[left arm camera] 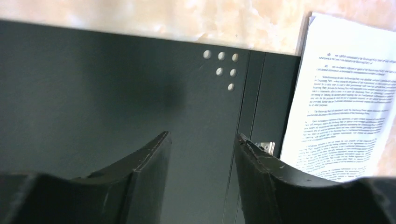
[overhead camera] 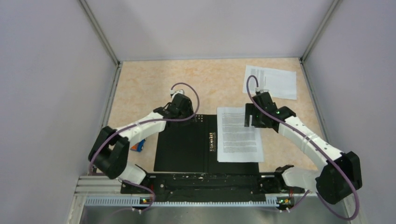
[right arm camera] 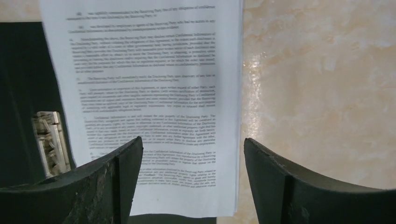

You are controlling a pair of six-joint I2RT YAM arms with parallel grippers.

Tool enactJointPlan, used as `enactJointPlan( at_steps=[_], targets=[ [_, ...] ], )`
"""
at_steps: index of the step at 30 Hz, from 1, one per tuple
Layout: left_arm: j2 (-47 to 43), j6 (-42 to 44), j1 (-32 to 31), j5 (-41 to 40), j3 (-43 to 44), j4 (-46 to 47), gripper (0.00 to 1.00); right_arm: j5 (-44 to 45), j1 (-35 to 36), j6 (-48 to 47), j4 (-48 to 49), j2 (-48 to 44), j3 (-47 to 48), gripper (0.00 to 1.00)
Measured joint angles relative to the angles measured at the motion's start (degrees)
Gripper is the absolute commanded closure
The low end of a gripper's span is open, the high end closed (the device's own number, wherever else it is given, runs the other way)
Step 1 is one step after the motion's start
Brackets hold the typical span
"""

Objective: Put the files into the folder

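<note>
Spotter: Folder position?

Recorder: Middle of the tabletop's near edge, lying open and flat, black inside facing up. Metal clip runs along the spine.

Spotter: Files?

Recorder: Stack of files lies on the right half of the folder, just beside the clip, printed side up. Its far edge pokes past the folder's far edge onto the tabletop. Its right edge covers the folder's right edge. One loose sheet sits apart at the far right corner of the tabletop, well clear of the folder.

Spotter: Left gripper?

Recorder: Over the far edge of the folder's left half, near the rivets. Wrist view: fingers parted, only bare black folder surface between them. Released, grasping nothing.

Spotter: Right gripper?

Recorder: Over the far right part of the stack. Wrist view: jaws spread wide. Left finger is over the printed page, right finger over bare tabletop past the paper's edge. Nothing pinched. The tips do not touch the paper.

Spotter: Anything else down there?

Recorder: Blue-and-orange block left of the folder, partly hidden under the left arm.
</note>
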Motion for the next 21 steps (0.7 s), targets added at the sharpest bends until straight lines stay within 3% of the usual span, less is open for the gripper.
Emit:
enactJointPlan(
  at_steps=[3, 4, 5, 13, 21],
  targets=[
    [-7.5, -0.4, 0.0, -2.9, -3.3, -1.9, 0.31, 0.9, 3.5, 2.0, -1.2, -1.8, 2.6, 0.35],
    [-10.0, -0.8, 0.0, -4.0, -4.6, -2.7, 0.19, 1.4, 6.6, 3.4, -1.2, -1.6, 3.3, 0.39],
    [-12.2, -1.4, 0.0, -4.9, -5.8, -3.9, 0.15, 1.5, 9.7, 4.6, -0.9, -1.0, 3.8, 0.41],
    [-18.0, -9.7, 0.0, -10.7, -12.6, -13.5, 0.11, 3.5, 31.4, 12.5, 1.7, 15.4, 9.2, 0.55],
    [-17.9, -17.1, 0.0, -12.8, -16.7, -17.6, 0.1, 3.8, 38.2, 16.1, 5.3, 24.8, 11.1, 0.7]
  ],
)
